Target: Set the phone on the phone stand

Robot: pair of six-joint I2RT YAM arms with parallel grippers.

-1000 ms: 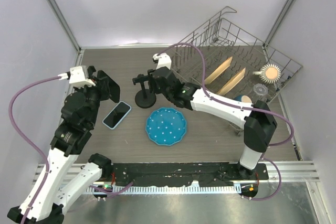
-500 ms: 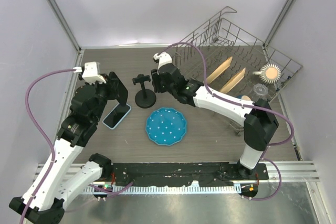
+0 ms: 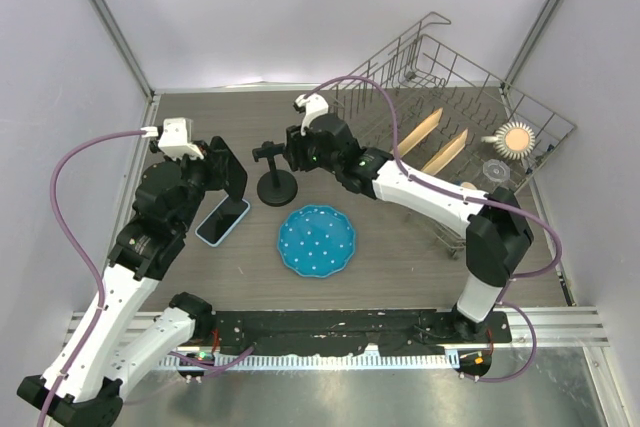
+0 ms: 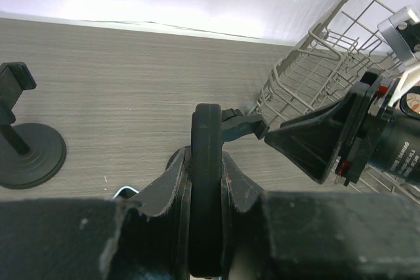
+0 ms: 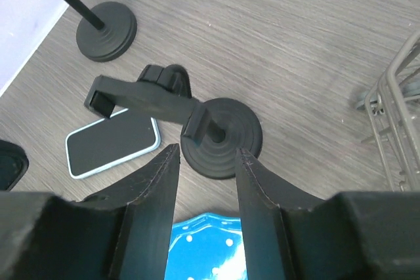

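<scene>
The phone (image 3: 222,220), black screen in a light-blue case, lies flat on the table left of the black phone stand (image 3: 276,185). It also shows in the right wrist view (image 5: 111,142). My left gripper (image 3: 218,175) hangs above the phone. In its wrist view the gripper (image 4: 205,155) is shut on a thin black round-ended slab (image 4: 205,129) seen edge-on; I cannot tell what it is. My right gripper (image 3: 293,150) is open and empty above the stand's round base (image 5: 223,139), the gripper (image 5: 207,152) apart from it.
A blue dotted plate (image 3: 316,240) lies just in front of the stand. A wire dish rack (image 3: 450,117) with wooden utensils fills the back right. A second black stand (image 5: 105,31) shows only in the wrist views, also at the left wrist view's left edge (image 4: 29,152).
My left arm swung right, bringing its gripper over the phone and closer to the stand. My right gripper stayed about where it was by the stand. Phone and stand stayed put.
</scene>
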